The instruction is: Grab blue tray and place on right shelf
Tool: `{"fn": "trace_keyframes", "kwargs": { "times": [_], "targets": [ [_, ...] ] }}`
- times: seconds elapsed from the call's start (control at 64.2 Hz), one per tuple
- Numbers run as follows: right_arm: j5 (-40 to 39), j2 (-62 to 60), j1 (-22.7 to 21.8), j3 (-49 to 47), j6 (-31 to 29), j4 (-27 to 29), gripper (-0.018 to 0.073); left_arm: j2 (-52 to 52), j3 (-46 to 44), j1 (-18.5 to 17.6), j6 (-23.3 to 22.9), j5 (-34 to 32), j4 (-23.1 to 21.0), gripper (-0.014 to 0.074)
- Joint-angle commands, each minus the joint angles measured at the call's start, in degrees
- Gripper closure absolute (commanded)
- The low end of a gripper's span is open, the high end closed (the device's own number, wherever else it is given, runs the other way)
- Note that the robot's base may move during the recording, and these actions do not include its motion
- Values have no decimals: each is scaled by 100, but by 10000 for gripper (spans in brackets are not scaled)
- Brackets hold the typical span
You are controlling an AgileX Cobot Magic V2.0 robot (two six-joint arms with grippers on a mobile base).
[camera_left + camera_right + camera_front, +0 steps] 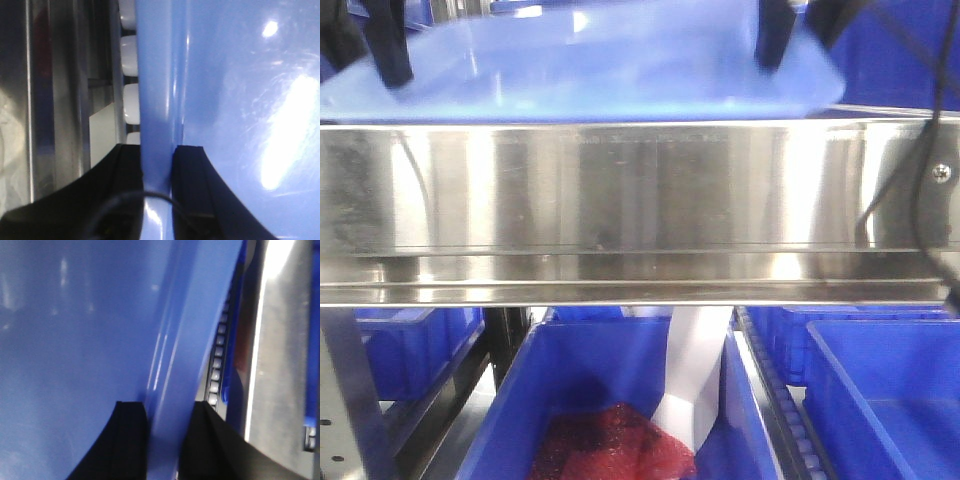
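Note:
The blue tray (580, 70) sits level just above the right shelf's wide steel front rail (620, 190), filling the top of the front view. My left gripper (390, 60) holds its left rim and my right gripper (775, 45) its right rim. In the left wrist view, the black jaws of the left gripper (157, 150) are shut on the tray's flared rim (155, 100). In the right wrist view, the right gripper (167, 407) is likewise shut on the rim (180, 340). What lies under the tray is hidden by the rail.
A screw (942, 172) marks the rail's right end, and a black cable (920, 200) hangs across it. Below stand deep blue bins (880, 400), one holding red mesh (610, 445) and white paper (695, 370). White rollers (131, 100) run beside the tray's left rim.

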Motion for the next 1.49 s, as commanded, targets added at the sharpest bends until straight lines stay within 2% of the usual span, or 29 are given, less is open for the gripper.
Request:
{"fn": "trace_keyframes", "kwargs": {
  "times": [0.0, 0.093, 0.218, 0.28, 0.545, 0.638, 0.794, 0.888, 0.934, 1.074, 1.246, 1.479],
  "targets": [
    [-243, -160, 16, -228, -174, 112, 475, -233, -211, -56, 61, -426, -169, 449],
    [-186, -127, 5, -228, -174, 112, 341, -191, -211, -56, 61, -476, -169, 297],
    [-166, -140, -1, -240, -174, 112, 34, -191, -211, -56, 61, -592, -169, 117],
    [-133, -140, -1, -240, -174, 112, -92, -191, -211, -56, 61, -592, -169, 76],
    [-131, -368, -1, -240, -169, 65, -70, -350, -211, -56, 61, -449, -180, 69],
    [-161, -621, -1, -240, -173, 65, -23, -634, -199, -56, 71, -438, -168, 70],
    [-203, -1152, 34, -100, -175, -34, 228, -1399, 179, -66, 151, -814, -155, 115],
    [-246, -1577, 34, 160, -175, -68, 442, -1983, 729, -66, 175, -1083, -155, 212],
    [-307, -1810, 34, 394, -175, -121, 519, -2354, 1054, -66, 175, -1207, -155, 273],
    [-785, -2571, 34, 1226, -251, -235, 504, -3288, 2038, -66, 175, -1697, -182, 453],
    [-1832, -3691, 34, 2654, -595, -234, 504, -4500, 3324, -66, 261, -2378, -182, 649],
    [-3554, -5293, 34, 4907, -994, -236, 504, -6367, 5100, -66, 369, -3569, -182, 645]
  ]
}}
